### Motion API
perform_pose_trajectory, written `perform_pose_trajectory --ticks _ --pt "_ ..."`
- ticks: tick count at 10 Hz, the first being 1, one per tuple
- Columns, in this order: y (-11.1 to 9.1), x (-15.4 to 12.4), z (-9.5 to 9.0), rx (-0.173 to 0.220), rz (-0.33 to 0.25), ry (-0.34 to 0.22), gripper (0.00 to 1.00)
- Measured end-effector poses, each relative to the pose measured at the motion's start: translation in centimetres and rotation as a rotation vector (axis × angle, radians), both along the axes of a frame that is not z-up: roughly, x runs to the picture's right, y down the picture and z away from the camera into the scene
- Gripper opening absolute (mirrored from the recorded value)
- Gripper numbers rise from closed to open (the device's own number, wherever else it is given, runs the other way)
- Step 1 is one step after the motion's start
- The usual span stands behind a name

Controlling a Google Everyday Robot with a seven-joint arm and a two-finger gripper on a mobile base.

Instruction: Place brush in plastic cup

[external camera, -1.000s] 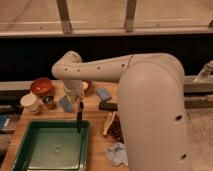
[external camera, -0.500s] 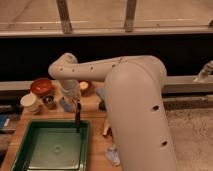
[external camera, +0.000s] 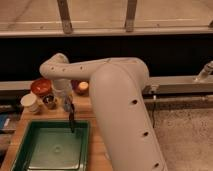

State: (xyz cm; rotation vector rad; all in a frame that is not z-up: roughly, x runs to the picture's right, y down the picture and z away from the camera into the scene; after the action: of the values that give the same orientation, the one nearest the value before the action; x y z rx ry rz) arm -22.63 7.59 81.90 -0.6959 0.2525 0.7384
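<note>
My gripper (external camera: 68,104) hangs from the white arm (external camera: 115,95) over the wooden table, just behind the far rim of the green tray (external camera: 30,155). It is shut on the brush (external camera: 71,121), a thin black stick that hangs down from the fingers, with its lower end over the tray's far edge. The light-blue plastic cup shows only in part; the wrist and gripper cover much of the spot behind the tray.
A red bowl (external camera: 41,86), a white cup (external camera: 30,101) and a small dark tin (external camera: 48,101) stand at the back left. Another bowl (external camera: 81,87) sits behind the arm. The arm's bulk covers the table's right side. A dark rail runs behind the table.
The arm has swung left and now covers more of the table. The gripper has carried the brush a little to the left along the tray's far edge.
</note>
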Motion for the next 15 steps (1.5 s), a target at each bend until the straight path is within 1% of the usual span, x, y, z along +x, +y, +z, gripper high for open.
perform_pose_trajectory --ticks 2,3,6,10,11,15 --pt "0.7 -0.9 1.0 -0.029 -0.015 -0.015 0.0" --pt "0.8 -1.2 1.1 -0.038 -0.015 -0.019 0.05" --pt "1.0 -1.1 1.6 -0.053 -0.013 -0.026 0.35" --pt "0.6 -0.6 1.2 -0.04 0.006 -0.035 0.74" --pt "0.5 -0.6 1.2 -0.038 0.011 -0.04 0.79" --pt "0.4 -1.0 0.9 -0.035 0.022 -0.064 0.8"
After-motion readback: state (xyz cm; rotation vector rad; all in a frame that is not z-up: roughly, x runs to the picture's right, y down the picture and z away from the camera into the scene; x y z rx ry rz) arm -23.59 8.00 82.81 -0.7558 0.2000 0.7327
